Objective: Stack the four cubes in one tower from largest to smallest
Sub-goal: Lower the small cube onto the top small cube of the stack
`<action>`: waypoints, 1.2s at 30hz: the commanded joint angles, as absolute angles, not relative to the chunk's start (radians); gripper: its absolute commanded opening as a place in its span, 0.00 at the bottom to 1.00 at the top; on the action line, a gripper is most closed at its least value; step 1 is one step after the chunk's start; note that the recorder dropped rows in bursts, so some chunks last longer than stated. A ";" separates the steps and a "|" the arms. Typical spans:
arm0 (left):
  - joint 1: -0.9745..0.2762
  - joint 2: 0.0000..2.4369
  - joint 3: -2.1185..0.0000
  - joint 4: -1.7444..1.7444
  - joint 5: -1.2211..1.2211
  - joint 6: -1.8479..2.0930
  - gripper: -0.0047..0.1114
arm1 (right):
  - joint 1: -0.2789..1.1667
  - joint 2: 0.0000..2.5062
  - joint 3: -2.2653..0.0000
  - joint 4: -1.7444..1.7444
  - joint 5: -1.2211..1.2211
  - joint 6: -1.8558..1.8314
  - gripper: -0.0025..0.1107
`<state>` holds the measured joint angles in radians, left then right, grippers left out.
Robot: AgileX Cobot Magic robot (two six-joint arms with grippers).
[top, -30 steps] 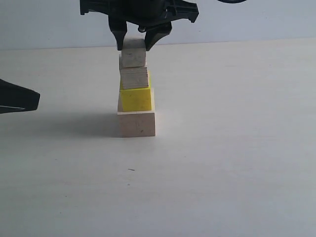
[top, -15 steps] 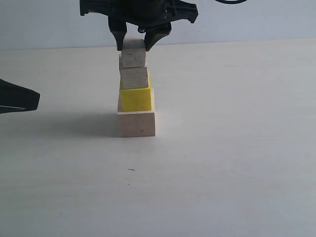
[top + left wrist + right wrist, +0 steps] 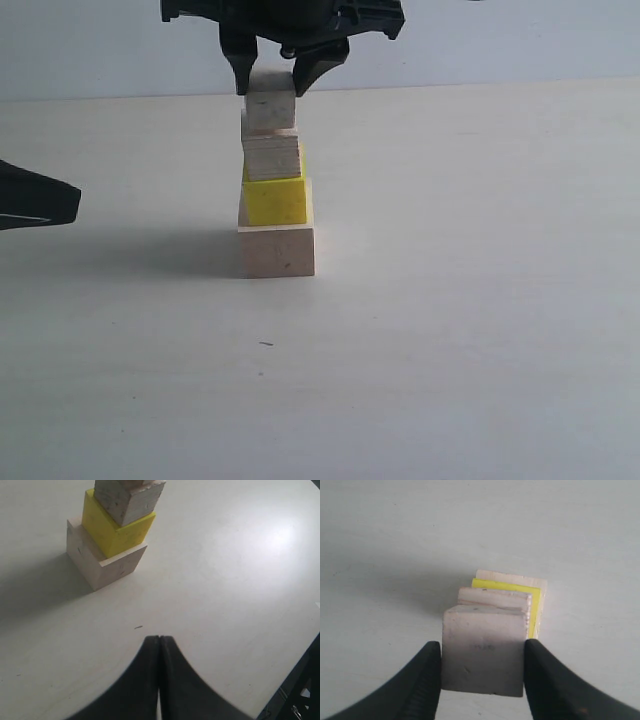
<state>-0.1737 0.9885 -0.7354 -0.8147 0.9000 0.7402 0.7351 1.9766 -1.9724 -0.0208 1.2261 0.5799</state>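
**Top cube lifted a touch, tower not yet released**

Compared with half a second ago, the right gripper (image 3: 271,89) and the top small cube (image 3: 272,112) sit a shade higher in the exterior view. Nothing else has shifted.

At the left edge of that view, mid-height, the left gripper (image 3: 159,644) hangs well above the table (image 3: 480,300). Its fingers are pressed together with nothing between them.

Left of centre stands the tower. At the bottom is the large pale cube (image 3: 277,251), then the yellow cube (image 3: 275,202), then the lower small cube (image 3: 272,158). The top small cube is at or just above that one, and whether they touch I cannot tell. The right gripper reaches down from the top of the frame. Its fingers are spread only to the cube's width and, by the wrist view, press on two opposite sides.

The main risk is in the release. If one finger lets go later or drags on the way up, the top cube could twist or slide off. The layers are not centred but crowd toward the base's front edge, so there is little margin there.

The wood is pale with faint grain, and the yellow cube is bright and clean-edged.
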 commanded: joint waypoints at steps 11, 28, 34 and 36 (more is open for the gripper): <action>-0.179 0.984 -0.732 -0.825 0.893 0.733 0.04 | 0.733 1.989 -1.973 -0.037 1.197 0.575 0.02; -0.179 0.984 -0.732 -0.825 0.893 0.733 0.04 | 0.733 1.989 -1.973 -0.037 1.205 0.575 0.15; -0.179 0.984 -0.732 -0.825 0.893 0.733 0.04 | 0.733 1.989 -1.973 -0.037 1.200 0.575 0.41; -0.179 0.984 -0.732 -0.825 0.893 0.733 0.04 | 0.733 1.989 -1.973 -0.037 1.200 0.575 0.47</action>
